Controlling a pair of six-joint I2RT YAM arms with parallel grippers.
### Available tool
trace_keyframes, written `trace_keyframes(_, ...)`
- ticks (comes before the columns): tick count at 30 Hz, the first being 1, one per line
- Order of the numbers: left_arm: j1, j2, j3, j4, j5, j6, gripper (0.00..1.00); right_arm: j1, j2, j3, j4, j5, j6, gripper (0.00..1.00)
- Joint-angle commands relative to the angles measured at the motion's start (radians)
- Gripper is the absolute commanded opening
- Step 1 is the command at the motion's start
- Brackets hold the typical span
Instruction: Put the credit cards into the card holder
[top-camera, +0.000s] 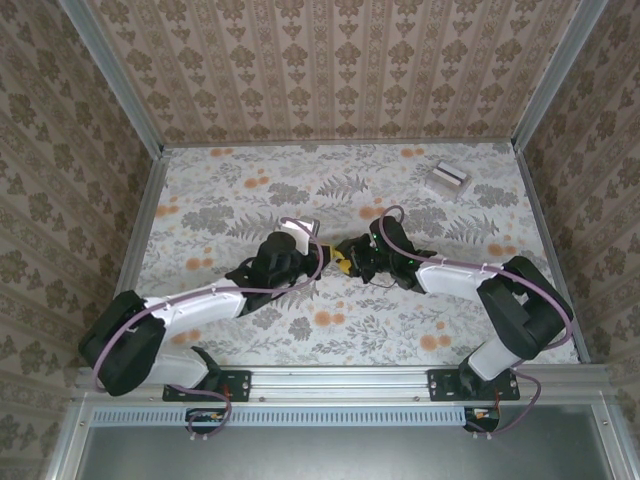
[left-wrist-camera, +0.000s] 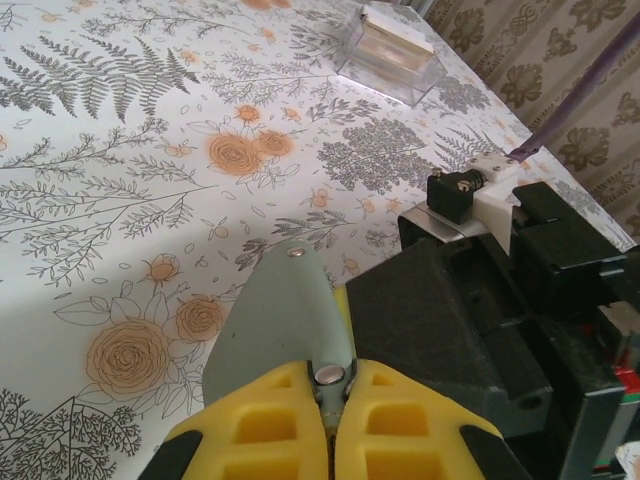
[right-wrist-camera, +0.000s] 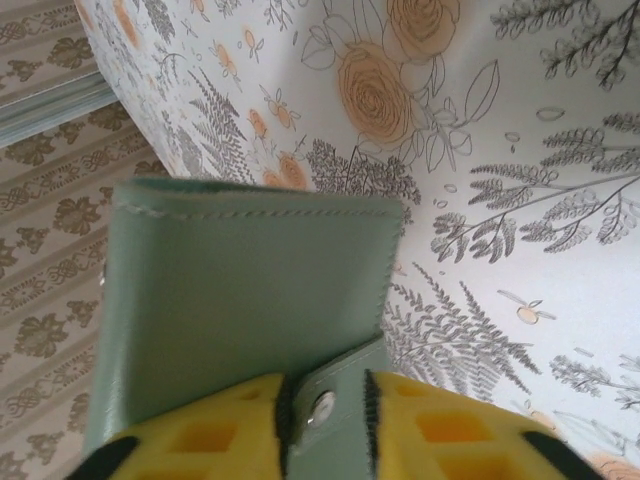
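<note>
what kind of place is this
Probably a robot test booth: wallpapered walls in a metal frame around a floral table, two robot arms bolted to a rail at its near edge.

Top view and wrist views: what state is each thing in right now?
Card holder: held up between both hands, snap tab unfastened.
Left hand: shut on the card holder's flap.
Right hand: closing on the card holder's snap tab.
Cards: stacked in the clear tray at the far right of the table, none taken yet.
</note>
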Motion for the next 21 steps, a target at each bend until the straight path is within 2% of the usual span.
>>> trace_keyframes(1, 0.004, 0.022, -0.016, 0.103, 0.048, -0.027, 0.0, 0.024, 0.018, 0.045, 0.065, -0.081, 0.058, 0.24)
trace_keyframes(2, 0.009, 0.027, -0.019, 0.11, 0.053, -0.035, 0.0, 0.025, 0.022, 0.047, 0.066, -0.084, 0.064, 0.24)
trace_keyframes(9, 0.04, 0.049, -0.027, 0.144, 0.072, -0.066, 0.0, 0.024, 0.03, 0.05, -0.004, -0.083, 0.047, 0.0)
trace_keyframes(15, 0.08, 0.067, -0.073, 0.2, 0.087, -0.151, 0.0, 0.019, 0.019, 0.043, -0.115, -0.028, -0.054, 0.0)
trace_keyframes(21, 0.124, 0.13, -0.099, 0.225, 0.048, -0.252, 0.0, 0.019, -0.021, 0.04, -0.196, 0.038, -0.167, 0.0)
